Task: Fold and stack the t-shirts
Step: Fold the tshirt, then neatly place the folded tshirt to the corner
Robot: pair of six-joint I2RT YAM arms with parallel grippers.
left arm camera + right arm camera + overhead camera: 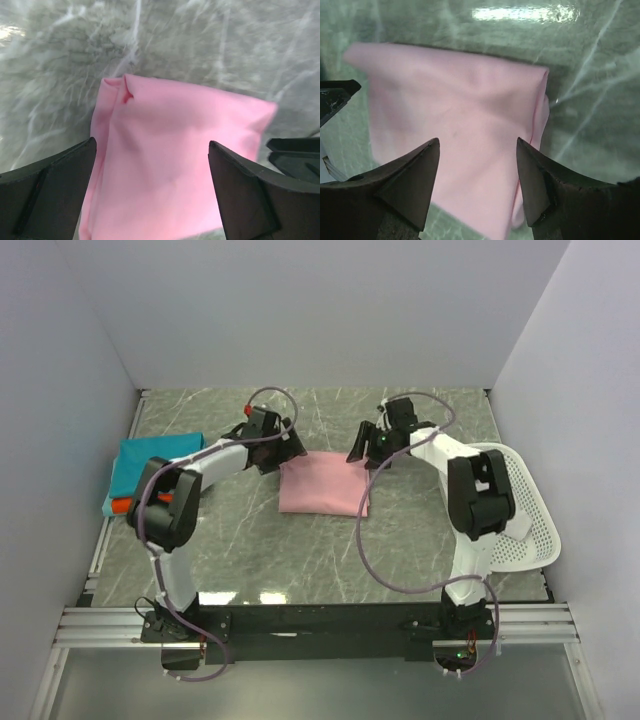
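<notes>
A folded light pink t-shirt [322, 484] lies flat in the middle of the table; it also shows in the left wrist view [170, 165] and in the right wrist view [465, 135]. My left gripper [287, 447] hovers open and empty over its far left corner [152, 145]. My right gripper [362, 448] hovers open and empty over its far right corner [478, 145]. A folded teal t-shirt [152, 466] lies at the left edge on top of an orange-red one [121, 506]. White cloth is in view in the basket.
A white perforated plastic basket [522, 512] stands at the right edge of the grey marbled table [330, 550]. Grey walls close in the back and both sides. Purple cables loop off both arms above the table.
</notes>
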